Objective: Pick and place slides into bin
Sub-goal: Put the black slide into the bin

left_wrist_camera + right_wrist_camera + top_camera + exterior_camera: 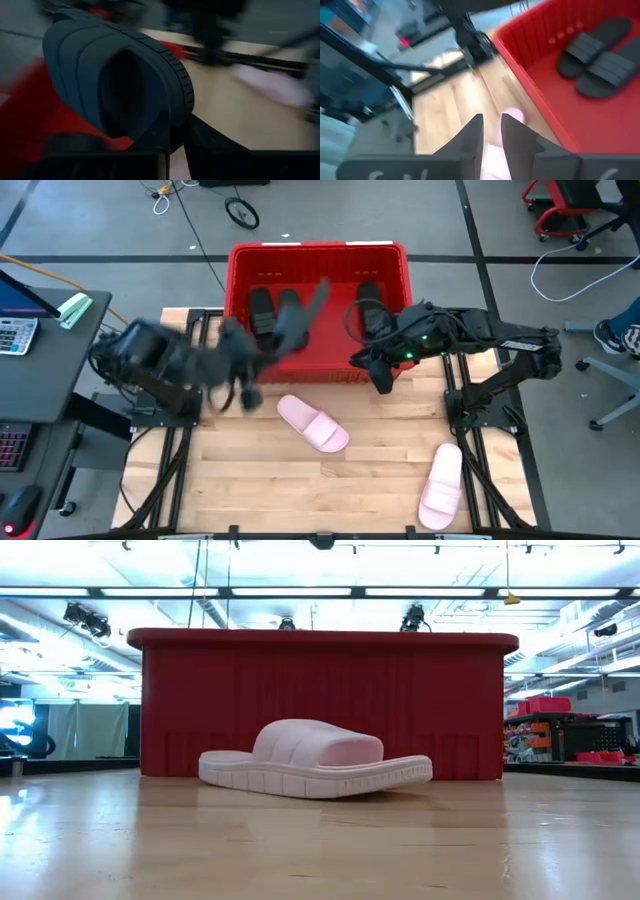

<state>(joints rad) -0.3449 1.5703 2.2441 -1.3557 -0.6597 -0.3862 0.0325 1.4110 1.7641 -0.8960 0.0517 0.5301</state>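
My left gripper [266,355] is shut on a black slide [303,317], held in the air over the near left part of the red bin [318,252]; this slide fills the left wrist view [115,85]. Other black slides lie on the bin floor [262,310] [594,54]. My right gripper [382,378] hangs by the bin's near rim, its fingers [490,131] a narrow gap apart and empty. One pink slide [313,423] lies sole-down on the table before the bin, another [441,485] at the near right. My left gripper pinches the black slide by the edge of its sole [175,117] between its two fingers. The slide is lifted clear and tilted, its strap opening [120,87] facing the wrist camera. The fingertips show at the slide's edge.
The bin stands at the table's far edge; in the low view its wall [320,700] rises behind the farther pink slide. Bare wood lies between and around the two pink slides. A desk with a calculator [15,335] stands left of the table.
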